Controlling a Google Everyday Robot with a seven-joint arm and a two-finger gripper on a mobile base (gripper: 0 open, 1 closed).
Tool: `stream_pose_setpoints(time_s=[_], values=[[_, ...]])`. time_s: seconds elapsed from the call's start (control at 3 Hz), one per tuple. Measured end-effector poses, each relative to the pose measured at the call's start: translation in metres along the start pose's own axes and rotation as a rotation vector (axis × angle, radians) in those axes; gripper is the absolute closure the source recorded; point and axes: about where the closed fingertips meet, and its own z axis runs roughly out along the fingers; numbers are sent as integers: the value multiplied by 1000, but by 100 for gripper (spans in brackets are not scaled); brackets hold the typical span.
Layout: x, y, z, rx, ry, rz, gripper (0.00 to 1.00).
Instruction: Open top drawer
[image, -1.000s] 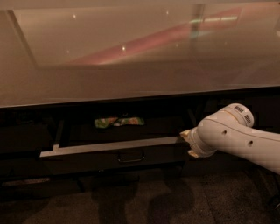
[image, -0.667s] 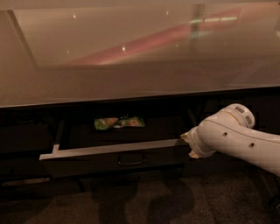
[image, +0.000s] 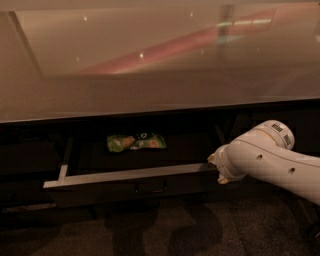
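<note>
Green packet (image: 136, 142), print unreadable, in top drawer (image: 125, 175); tool (image: 216, 169) at its right end

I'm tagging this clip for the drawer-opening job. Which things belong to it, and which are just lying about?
Job:
top drawer, pulled out
its loop handle
gripper, at the drawer front's right end

Lying about:
green packet on the drawer floor
countertop above
</note>
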Motion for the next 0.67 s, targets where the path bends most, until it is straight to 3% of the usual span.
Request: stream_pose_setpoints(time_s=[0.33,0.67], values=[[-3,-3,-20,38,17,-11,100],[-3,-3,-20,38,17,-11,100]])
